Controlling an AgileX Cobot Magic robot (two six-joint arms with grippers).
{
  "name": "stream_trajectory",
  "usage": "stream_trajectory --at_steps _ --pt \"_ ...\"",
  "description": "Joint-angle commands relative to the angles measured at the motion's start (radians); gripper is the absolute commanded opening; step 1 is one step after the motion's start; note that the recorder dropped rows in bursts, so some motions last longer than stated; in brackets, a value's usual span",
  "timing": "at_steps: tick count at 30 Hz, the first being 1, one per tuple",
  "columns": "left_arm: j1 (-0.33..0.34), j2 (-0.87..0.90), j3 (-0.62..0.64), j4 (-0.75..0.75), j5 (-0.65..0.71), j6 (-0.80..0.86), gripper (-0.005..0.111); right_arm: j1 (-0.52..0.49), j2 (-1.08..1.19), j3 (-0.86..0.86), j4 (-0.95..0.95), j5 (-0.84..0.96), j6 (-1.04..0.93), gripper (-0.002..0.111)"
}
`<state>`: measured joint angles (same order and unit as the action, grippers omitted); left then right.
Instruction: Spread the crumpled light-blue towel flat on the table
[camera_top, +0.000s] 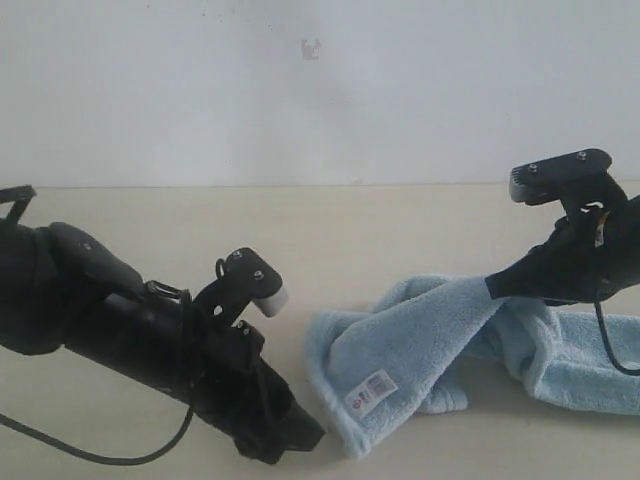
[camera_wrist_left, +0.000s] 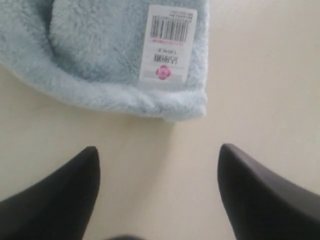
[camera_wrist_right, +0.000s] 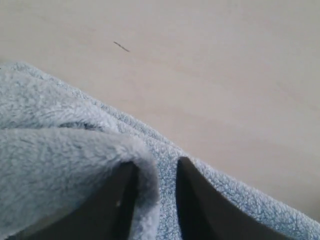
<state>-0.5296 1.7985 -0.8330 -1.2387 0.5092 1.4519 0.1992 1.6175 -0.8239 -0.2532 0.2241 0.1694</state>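
One end of towel (camera_top: 430, 335) past exterior view's edge; label (camera_wrist_left: 170, 45) print seemingly illegible.

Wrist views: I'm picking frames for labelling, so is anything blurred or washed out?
Left wrist view: the label is soft, its small print unreadable; the left fingers are blurred. Right wrist view: the towel pile is fairly crisp, the right fingers dark; no glare in either.

There is one towel (camera_top: 420, 335) and one table (camera_top: 350, 225). The towel carries one white label (camera_top: 371, 391) (with a single barcode and one pink mark). There are two grippers, the left gripper (camera_wrist_left: 159, 149) and the right gripper (camera_wrist_right: 157, 162), each with two dark fingers (camera_wrist_left: 60, 200). There is one wall (camera_top: 300, 100).
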Motion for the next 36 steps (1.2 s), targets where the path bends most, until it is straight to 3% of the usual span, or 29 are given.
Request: stream_trajectory --at_steps 1,8,26,32,36 --pt "-0.004 0.053 -0.009 -0.223 0.043 0.059 0.064 -0.009 0.012 -0.002 0.003 -0.024 0.028 0.047" --pt "-0.004 0.075 -0.009 -0.424 0.112 -0.003 0.064 -0.009 0.004 -0.022 0.008 -0.028 0.174 0.050" --pt "-0.004 0.075 -0.001 -0.442 0.121 -0.244 0.064 -0.009 -0.173 -0.126 0.060 0.106 0.198 0.050" --pt "0.012 0.057 -0.020 -0.357 0.176 -0.350 0.064 -0.001 -0.173 -0.126 0.115 0.089 0.198 0.050" --pt "0.037 0.023 -0.048 -0.203 0.167 -0.386 0.064 0.032 -0.173 -0.126 0.117 0.090 0.198 0.050"
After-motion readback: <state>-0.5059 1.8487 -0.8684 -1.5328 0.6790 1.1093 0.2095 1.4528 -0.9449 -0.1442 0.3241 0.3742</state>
